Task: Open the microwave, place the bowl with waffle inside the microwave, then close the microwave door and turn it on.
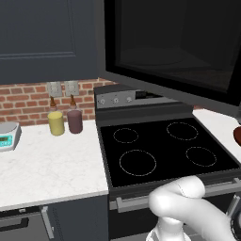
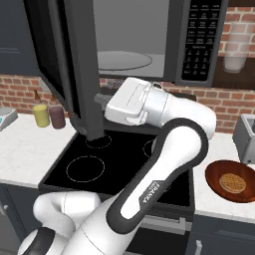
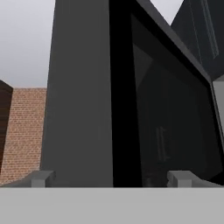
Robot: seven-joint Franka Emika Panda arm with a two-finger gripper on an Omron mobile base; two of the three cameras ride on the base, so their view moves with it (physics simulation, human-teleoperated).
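Open microwave door (image 2: 64, 64) shows between the tool's (image 3: 111, 177) wide-spread fingertips (image 3: 41, 178).

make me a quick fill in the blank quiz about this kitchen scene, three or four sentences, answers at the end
1. The microwave door stands ____.
2. The waffle lies in a brown ____ on the counter to the right of the stove.
3. Beside the purple bottle stands a bottle coloured ____.
4. The gripper's jaws are ____, holding nothing.

Missing words: open; bowl; yellow; open
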